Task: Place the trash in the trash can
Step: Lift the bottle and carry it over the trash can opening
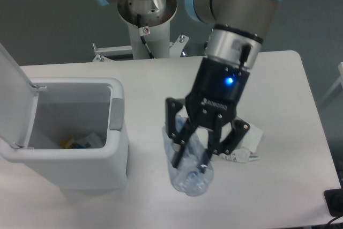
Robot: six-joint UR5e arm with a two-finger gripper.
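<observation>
The crushed clear plastic bottle (188, 178) is held in the air above the white table, right of the trash can. My gripper (190, 163) points down over it with a finger on each side, closed partway onto the bottle's body, which is lifted off the table. The crumpled white printed wrapper (247, 147) lies just right of the gripper, partly hidden behind it. The white trash can (80, 85) stands at the left with its flip lid (12, 97) raised open and its grey latch tab (116, 114) on the right rim.
Some small pieces of litter (80, 142) lie at the bottom of the bin. The arm's base column (146, 28) stands at the table's back edge. A dark object (334, 202) sits at the front right corner.
</observation>
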